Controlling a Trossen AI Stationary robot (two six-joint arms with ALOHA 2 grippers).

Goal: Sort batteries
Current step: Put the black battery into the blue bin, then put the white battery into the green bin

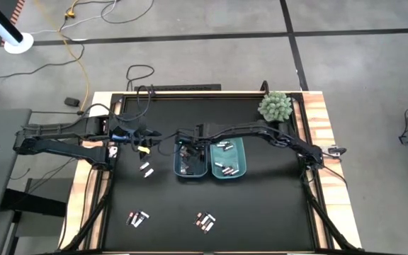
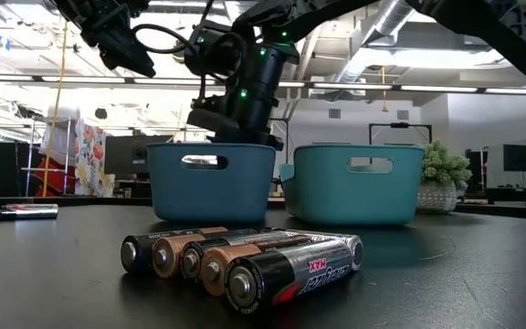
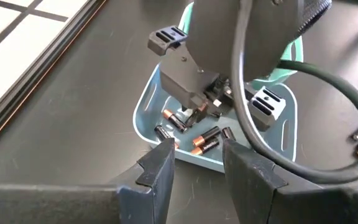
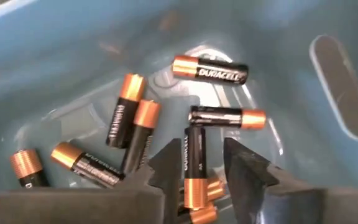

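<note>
- High view: the right gripper [image 1: 184,150] reached across into the blue bin [image 1: 190,160], presumably because dark cells were collected there, while the teal bin [image 1: 229,158] beside it took the silvery ones. The left gripper [image 1: 142,136] hung just beside the blue bin over bare table. Loose batteries [image 1: 146,168] lay near it, with two more clusters [image 1: 138,218] [image 1: 205,222] toward the near edge, so the sorting looked well short of finished.
- Low view: a row of batteries [image 2: 245,260] lay side by side in the foreground, well apart from the two bins, still awaiting pickup. Two cells lay far off to one side.
- Left wrist view: the left arm's fingers [image 3: 160,171] stood spread with nothing between them, pointed at the blue bin, likely waiting its turn.
- Right wrist view: the right arm's fingers [image 4: 244,168] sat low inside the bin, parted on either side of a black-and-copper battery [image 4: 193,167]. Whether they gripped it or had let it go, I could not tell; the depth suggested a drop-off. Other copper-topped cells [image 4: 210,69] lay scattered on the bin floor.
</note>
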